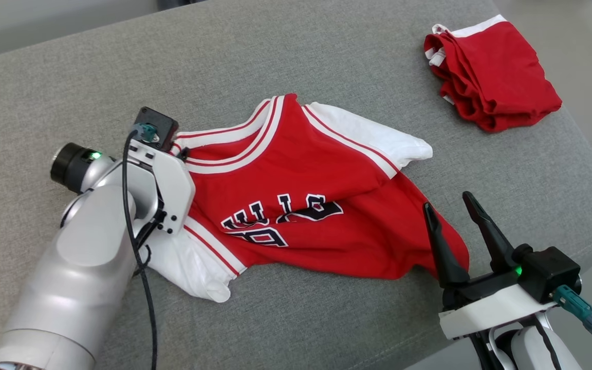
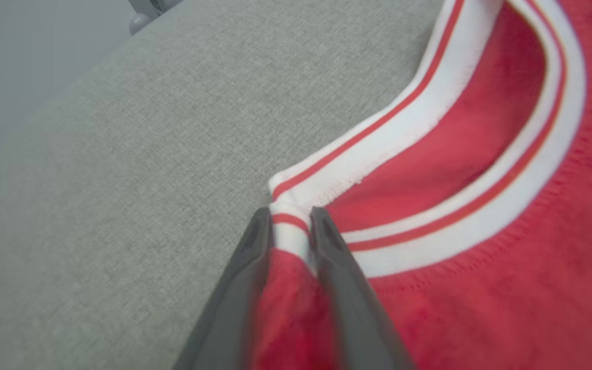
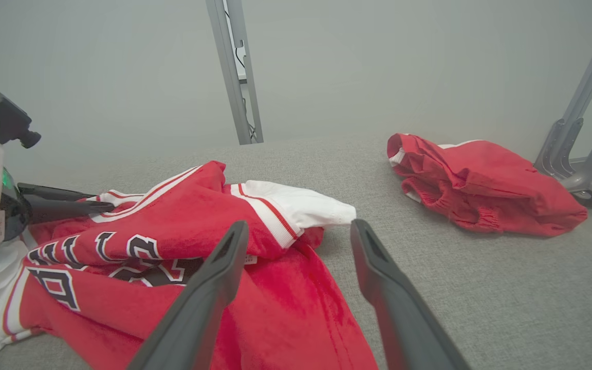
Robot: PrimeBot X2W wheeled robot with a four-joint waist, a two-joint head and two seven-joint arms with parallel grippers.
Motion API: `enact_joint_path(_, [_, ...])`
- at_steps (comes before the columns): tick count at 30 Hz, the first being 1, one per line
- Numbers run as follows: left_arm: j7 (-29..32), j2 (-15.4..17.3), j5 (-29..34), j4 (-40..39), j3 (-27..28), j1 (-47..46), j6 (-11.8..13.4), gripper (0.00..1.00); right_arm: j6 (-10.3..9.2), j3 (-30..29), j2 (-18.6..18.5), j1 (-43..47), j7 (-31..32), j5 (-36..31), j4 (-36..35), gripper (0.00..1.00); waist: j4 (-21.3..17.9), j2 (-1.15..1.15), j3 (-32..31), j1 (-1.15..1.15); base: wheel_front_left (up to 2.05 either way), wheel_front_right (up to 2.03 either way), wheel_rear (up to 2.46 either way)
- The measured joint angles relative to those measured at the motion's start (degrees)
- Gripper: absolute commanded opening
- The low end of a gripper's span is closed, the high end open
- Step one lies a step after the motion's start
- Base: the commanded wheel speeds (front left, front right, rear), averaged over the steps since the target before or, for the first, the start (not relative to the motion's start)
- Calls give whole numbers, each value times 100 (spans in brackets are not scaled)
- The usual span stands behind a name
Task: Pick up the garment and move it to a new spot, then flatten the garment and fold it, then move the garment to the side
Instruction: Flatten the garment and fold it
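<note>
Left pincer (image 2: 291,218) nipped onto the jersey (image 1: 296,205) collar, a firm pinch by the look of it. Right pincer (image 1: 447,201) gapes empty at the hem, four o'clock. Jersey lies crumpled mid grey cushion (image 1: 327,51). Lift, move, flatten, fold and set-aside all remain.

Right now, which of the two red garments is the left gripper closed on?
The jersey with white sleeves and black lettering: the left gripper pinches its striped collar. The plain red bundle lies apart, far right, untouched.
</note>
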Motion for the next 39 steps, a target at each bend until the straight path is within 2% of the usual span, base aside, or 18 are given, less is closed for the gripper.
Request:
enact_joint_path(4, [-244, -71, -214, 112, 81, -3, -12, 0, 0, -33, -2, 0, -16, -29, 18, 100, 87, 0, -43, 0, 0, 0, 0])
enact_joint_path(9, [-635, -127, -778, 300, 628, -38, 81, 0, 0, -34, 2, -2, 19, -102, 13, 100, 267, 0, -144, 0, 0, 0, 0])
enact_joint_path(14, [-1082, 71, -1201, 527, 1178, -198, 386, 0, 0, -67, 2, -1, 99, -201, -35, 100, 509, 0, -265, 0, 0, 0, 0])
enact_joint_path(20, [-1265, 333, -1419, 940, 1441, -210, 536, 0, 0, -71, 3, 1, 210, -263, -104, 100, 835, 0, -385, 0, 0, 0, 0])
enact_joint_path(24, [-1314, 328, -1503, 1171, 1479, -120, 550, 0, 0, -79, 3, 3, 263, -281, -137, 100, 1041, 0, -436, 0, 0, 0, 0])
enact_joint_path(25, [-1363, 312, -1512, 1215, 1480, -79, 533, 13, 0, -80, 2, 3, 264, -287, -144, 100, 1091, 0, -449, 0, 0, 0, 0])
enact_joint_path(26, [-1427, 294, -1517, 1236, 1483, -46, 514, 75, 0, -78, 3, 4, 270, -289, -151, 100, 1137, 0, -465, 0, 0, 0, 0])
enact_joint_path(27, [-1500, 259, -1561, 1243, 1501, -19, 505, 100, 0, -81, 5, 4, 274, -299, -154, 100, 1182, 0, -485, 0, 0, 0, 0])
enact_joint_path(34, [-2256, 114, -1645, 1023, 1508, 197, 285, 100, 0, -162, -34, 28, 369, -318, -153, 100, 1462, 0, -754, 0, 0, 0, 0])
enact_joint_path(39, [-2443, 19, -1435, 359, 1266, 690, 101, 100, 0, -254, -90, 136, 394, -275, -130, 100, 1697, 0, -1037, 0, 0, 0, 0])
